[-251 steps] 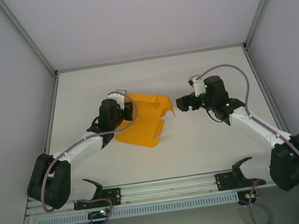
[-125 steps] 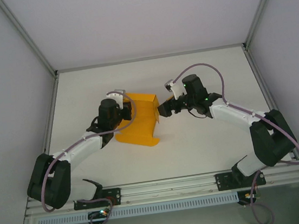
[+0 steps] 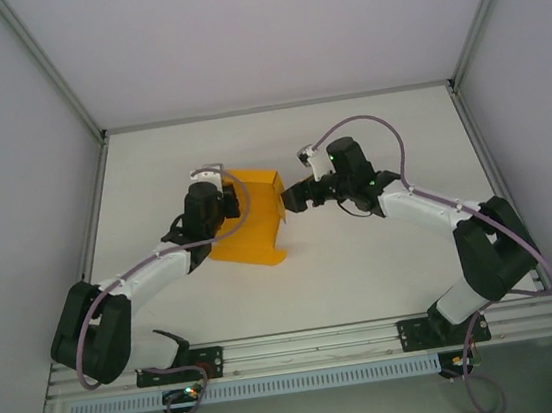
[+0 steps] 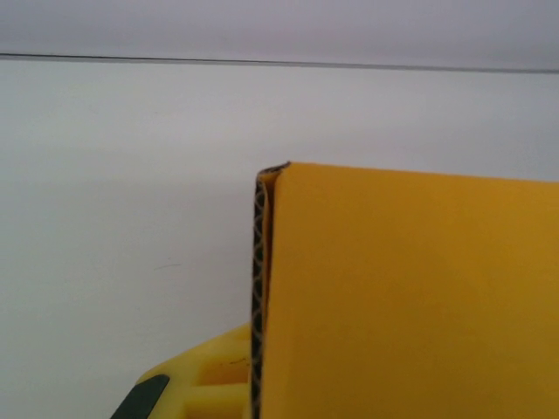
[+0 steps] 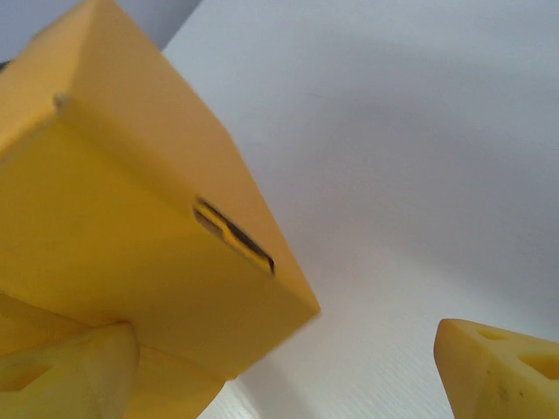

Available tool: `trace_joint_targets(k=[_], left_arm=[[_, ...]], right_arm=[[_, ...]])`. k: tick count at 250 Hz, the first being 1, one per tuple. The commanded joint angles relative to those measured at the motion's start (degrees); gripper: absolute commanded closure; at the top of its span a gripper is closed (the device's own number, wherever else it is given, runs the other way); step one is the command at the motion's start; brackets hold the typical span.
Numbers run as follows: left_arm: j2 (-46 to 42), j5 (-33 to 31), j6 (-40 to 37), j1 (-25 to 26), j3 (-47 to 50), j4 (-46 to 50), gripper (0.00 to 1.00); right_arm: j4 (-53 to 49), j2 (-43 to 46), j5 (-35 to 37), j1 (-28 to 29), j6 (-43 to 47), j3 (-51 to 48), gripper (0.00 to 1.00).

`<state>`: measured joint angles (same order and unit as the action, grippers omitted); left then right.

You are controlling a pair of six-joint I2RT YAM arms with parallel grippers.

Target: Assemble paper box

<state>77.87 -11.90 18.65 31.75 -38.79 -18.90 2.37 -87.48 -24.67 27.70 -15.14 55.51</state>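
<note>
The paper box [image 3: 250,225] is bright orange card, partly folded, with upright walls at the middle of the table. My left gripper [image 3: 220,206] is shut on its left wall. In the left wrist view the wall's corrugated edge [image 4: 258,288] runs up beside one yellow finger [image 4: 188,388], and the orange panel [image 4: 410,297] hides the other finger. My right gripper [image 3: 292,197] stands open against the box's right side. In the right wrist view the box [image 5: 131,253] shows a narrow slot [image 5: 234,236]. One fingertip [image 5: 65,371] is at the box and the other fingertip [image 5: 498,367] is far apart over bare table.
The white table [image 3: 383,254] is fenced by grey walls and a metal frame. A rail [image 3: 314,348] with both arm bases runs along the near edge. The right arm [image 3: 460,224] stretches across the right half.
My right gripper has swung left from open table up against the box's right side. The flaps that splayed out there now stand folded in. The left gripper has barely moved.
</note>
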Motion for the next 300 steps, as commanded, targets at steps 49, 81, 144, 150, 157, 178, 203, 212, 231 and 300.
trace_joint_targets(k=[49,81,144,150,157,178,203,212,231,300], left_arm=[[-1.9,-11.2,7.2,-1.3,0.9,-5.4,1.00],[-1.3,-9.9,7.9,-1.2,1.8,-10.1,1.00],[-1.1,-8.4,8.9,-1.0,1.8,-14.2,1.00],[-1.0,-8.3,9.0,-0.9,1.7,-14.3,1.00],[-1.2,-8.2,8.9,-0.9,1.6,-14.3,1.00],[-1.3,-7.6,9.6,-1.1,1.9,-15.0,1.00],[-1.4,-5.5,10.3,-1.7,2.2,-16.1,1.00],[-1.5,-4.4,10.7,-2.1,1.9,-15.6,1.00],[-1.7,-2.0,11.9,-3.0,1.4,-15.1,1.00],[-2.3,0.6,12.2,-3.3,1.5,-17.8,1.00]], right_arm=[[-2.1,15.0,11.6,0.4,-14.6,-11.0,0.06],[11.4,15.3,1.0,0.5,-20.1,-15.0,0.08],[33.1,3.9,-9.4,1.3,-29.6,-12.5,0.21],[34.8,2.7,-10.2,1.2,-30.4,-12.0,0.24],[36.4,1.2,-11.2,1.3,-31.3,-11.5,0.28],[41.2,-1.9,-12.1,1.2,-34.1,-11.0,0.49],[50.5,-4.0,-13.0,0.9,-39.1,-12.7,0.86],[55.0,-4.7,-14.1,0.5,-41.7,-13.7,0.94],[64.7,-6.5,-16.9,-0.1,-47.9,-15.0,1.00],[70.5,-6.6,-19.1,-0.2,-52.2,-15.7,1.00]])
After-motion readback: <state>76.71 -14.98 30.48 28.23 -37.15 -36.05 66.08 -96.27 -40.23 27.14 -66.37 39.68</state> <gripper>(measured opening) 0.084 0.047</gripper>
